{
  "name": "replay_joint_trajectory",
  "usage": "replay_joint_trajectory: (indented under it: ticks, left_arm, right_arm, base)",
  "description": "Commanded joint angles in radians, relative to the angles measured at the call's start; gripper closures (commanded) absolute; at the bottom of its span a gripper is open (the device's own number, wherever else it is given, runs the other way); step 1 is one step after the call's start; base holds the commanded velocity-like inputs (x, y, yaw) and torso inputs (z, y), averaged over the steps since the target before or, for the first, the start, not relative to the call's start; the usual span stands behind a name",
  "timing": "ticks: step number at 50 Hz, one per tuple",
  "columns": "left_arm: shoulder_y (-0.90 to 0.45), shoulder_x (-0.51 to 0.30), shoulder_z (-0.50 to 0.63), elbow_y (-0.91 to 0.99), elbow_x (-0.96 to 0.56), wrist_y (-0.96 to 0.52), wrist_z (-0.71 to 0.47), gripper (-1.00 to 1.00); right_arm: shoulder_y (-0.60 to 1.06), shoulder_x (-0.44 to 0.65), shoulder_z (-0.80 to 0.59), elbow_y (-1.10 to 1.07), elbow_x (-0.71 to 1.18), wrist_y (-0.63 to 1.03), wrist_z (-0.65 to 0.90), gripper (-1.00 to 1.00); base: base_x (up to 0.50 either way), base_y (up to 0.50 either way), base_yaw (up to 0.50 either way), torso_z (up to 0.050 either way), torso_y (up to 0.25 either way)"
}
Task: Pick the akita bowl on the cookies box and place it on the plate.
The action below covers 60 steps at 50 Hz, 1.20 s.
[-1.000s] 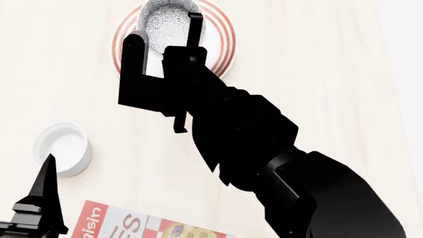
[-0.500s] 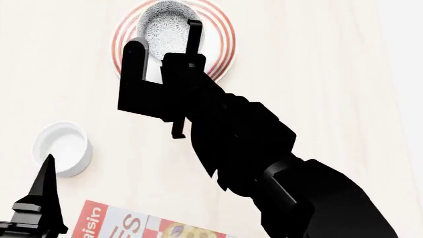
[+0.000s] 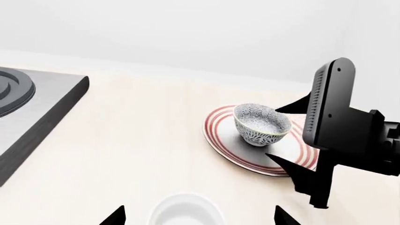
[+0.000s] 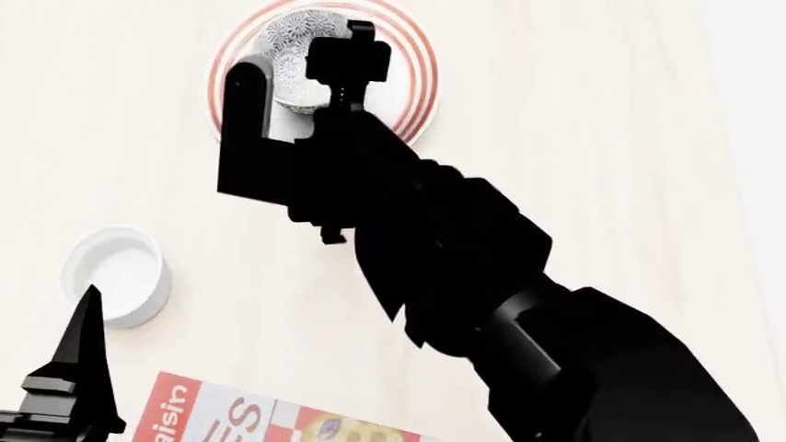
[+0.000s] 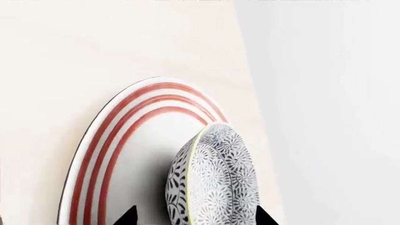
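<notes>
The bowl [image 3: 262,124], small, deep and speckled grey-and-white inside and out, sits upright on the plate [image 3: 220,140], a white round with thin red rings at its rim, on the pale counter [image 3: 131,154]. In the left wrist view it rests toward the plate's far side, free of any grip. My right gripper [image 5: 194,216] is spread wide: in the right wrist view its two dark tips stand apart with the bowl between them, neither tip visibly touching it. In the head view my right arm [image 4: 467,276] reaches from 5 o'clock toward 12 and covers much of the plate and bowl. Of my left gripper [image 3: 198,216] only two dark tips show, well apart, holding nothing. A plain white cup [image 4: 117,274] stands at 9 o'clock in the head view, well apart from the plate. The cookies box [image 4: 246,419] lies at 7 o'clock, cut off by the edge. A grey stovetop [image 3: 31,112] sits off to one side of the counter.
</notes>
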<state>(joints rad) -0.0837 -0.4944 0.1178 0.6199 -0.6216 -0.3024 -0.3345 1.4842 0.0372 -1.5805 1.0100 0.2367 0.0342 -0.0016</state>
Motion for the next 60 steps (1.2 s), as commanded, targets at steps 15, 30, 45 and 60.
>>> replay_joint_trajectory:
  ticks: [15, 30, 45, 60]
  left_arm:
    - [0.007, 0.008, -0.016, 0.002, 0.032, -0.002, 0.025, -1.0]
    - [-0.02, 0.011, -0.075, 0.026, 0.04, 0.002, -0.045, -1.0]
    - [-0.031, 0.029, -0.153, 0.155, 0.148, 0.109, -0.13, -1.0]
    - [0.058, 0.08, -0.235, 0.208, 0.268, 0.327, -0.155, -1.0]
  right_arm:
    - [0.094, 0.294, 0.051, -0.681, 0.045, 0.344, -0.008, -1.0]
    - [0.141, 0.726, 0.159, -1.465, 0.128, 0.553, 0.177, -1.0]
    - [-0.191, 1.122, 0.289, -1.934, 0.133, 0.249, 0.754, -1.0]
    - [-0.393, 1.398, 0.175, -2.056, -0.085, -0.068, 1.269, -1.0]
  base:
    - [0.0, 0.0, 0.0, 0.0, 0.0]
    - [0.0, 0.0, 0.0, 0.0, 0.0]
    - [0.0, 0.0, 0.0, 0.0, 0.0]
    - [0.0, 0.0, 0.0, 0.0, 0.0]
